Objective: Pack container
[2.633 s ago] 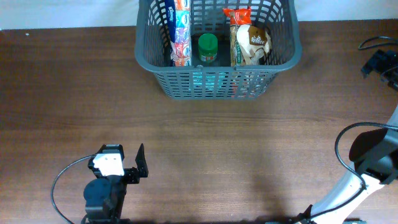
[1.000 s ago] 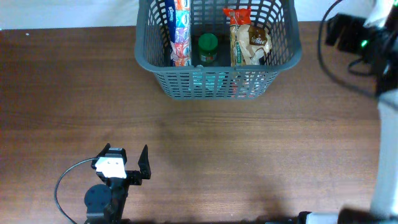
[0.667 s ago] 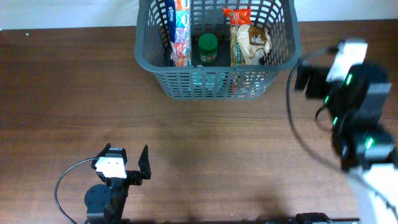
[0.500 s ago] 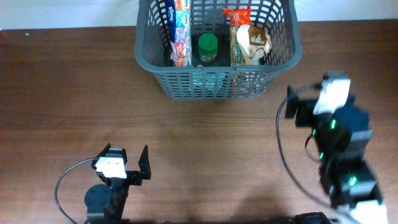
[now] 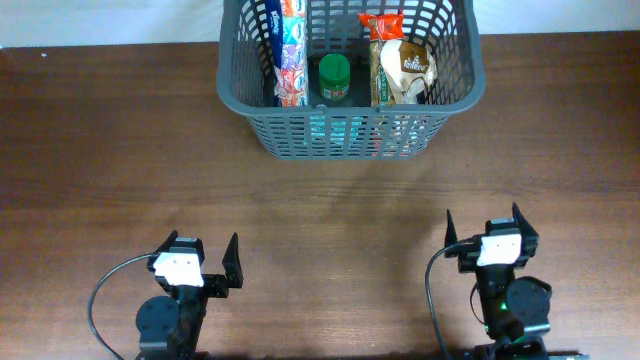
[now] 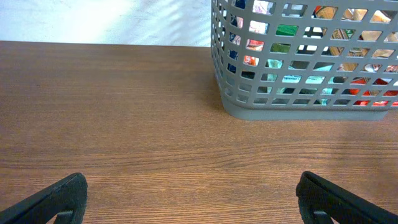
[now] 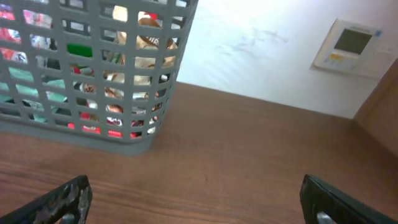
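Note:
The container [image 5: 350, 135], a dark grey lattice basket, stands at the table's far middle. Inside it are a tall colourful packet [image 5: 291, 50], a green-lidded jar [image 5: 334, 76] and a brown snack bag [image 5: 403, 66]. My left gripper [image 5: 200, 262] is held above the table near the front edge at the left, open and empty. My right gripper [image 5: 487, 232] sits near the front edge at the right, also open and empty. The left wrist view shows the container [image 6: 298, 111] ahead to the right beyond the left gripper [image 6: 193, 202]. In the right wrist view the container [image 7: 81, 134] is ahead to the left of the right gripper [image 7: 198, 202].
Bare brown wooden table [image 5: 120, 150] lies between both grippers and the basket. A black cable [image 5: 98, 296] loops beside the left arm. A white wall panel [image 7: 349, 45] hangs on the wall behind the table at the right.
The right arm has swung from the far right edge of the table down to the front right, its gripper still open. The left arm and the basket have not moved.

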### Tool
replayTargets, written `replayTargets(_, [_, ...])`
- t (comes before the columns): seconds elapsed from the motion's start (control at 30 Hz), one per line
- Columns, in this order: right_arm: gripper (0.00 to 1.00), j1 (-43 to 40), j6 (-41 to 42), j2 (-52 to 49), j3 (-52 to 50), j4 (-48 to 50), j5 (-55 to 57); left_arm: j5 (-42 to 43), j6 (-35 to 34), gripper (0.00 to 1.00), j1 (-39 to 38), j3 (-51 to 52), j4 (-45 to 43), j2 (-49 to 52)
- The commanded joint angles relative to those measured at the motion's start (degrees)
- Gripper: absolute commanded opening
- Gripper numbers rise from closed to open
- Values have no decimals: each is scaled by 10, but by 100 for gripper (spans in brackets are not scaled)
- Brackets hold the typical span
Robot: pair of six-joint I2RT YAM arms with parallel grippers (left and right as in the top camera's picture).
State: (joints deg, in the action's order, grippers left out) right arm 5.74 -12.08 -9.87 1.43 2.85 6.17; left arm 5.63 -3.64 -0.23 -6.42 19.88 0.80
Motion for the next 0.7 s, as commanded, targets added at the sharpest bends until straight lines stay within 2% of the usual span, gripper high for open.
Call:
replayTargets(0.0, [99,3,-14,41,-11,-17,-6,6,7,99,2,3,-1,-5])
replayTargets(0.13, [99,3,-14,93,-11,-69,-8,6,7,99,3,3,-1,-5])
replayTargets(0.67, [99,3,20,97,-11,-72,-19,6,7,99,3,3,-1,-5])
